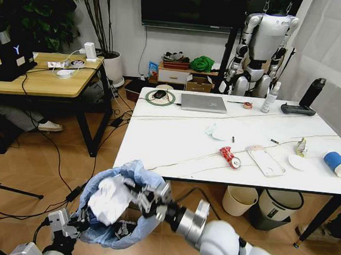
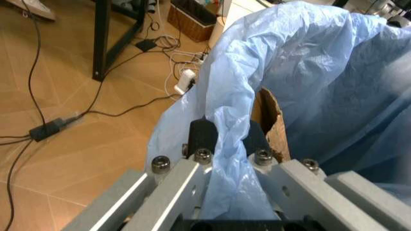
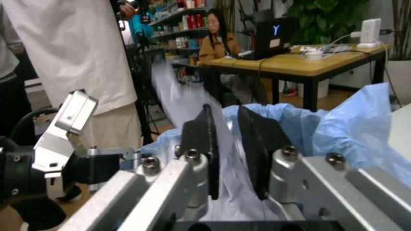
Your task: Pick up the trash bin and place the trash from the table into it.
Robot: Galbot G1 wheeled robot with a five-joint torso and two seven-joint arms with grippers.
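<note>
The trash bin (image 1: 117, 209) is hanging off the floor before the table (image 1: 175, 145), its rim pinched by the left hand (image 1: 83, 218). The right hand (image 1: 136, 197) is releasing crumpled white paper (image 1: 109, 200) over it; red can (image 1: 229, 157) and cup (image 1: 339, 164) are waiting.

The table (image 1: 175, 145) is a white marble-look top with thin grey veins and slim black legs, standing on a wooden floor (image 1: 43, 165). At its far edge lie a silver laptop (image 1: 203, 103), a green ring with a black thing inside (image 1: 160, 97) on its left, and a white bottle (image 1: 271, 99) and a black device (image 1: 298, 110) on the right. In the middle is a crumpled white paper (image 1: 217, 132). Nearer lie a crushed red can (image 1: 230, 157) and, just beside it on the right, a clear plastic packaging (image 1: 265, 160). At the right end lie a small wrapper (image 1: 300, 148), a white round piece (image 1: 300, 163) and a blue-and-white paper cup (image 1: 339, 164) on its side.
</note>
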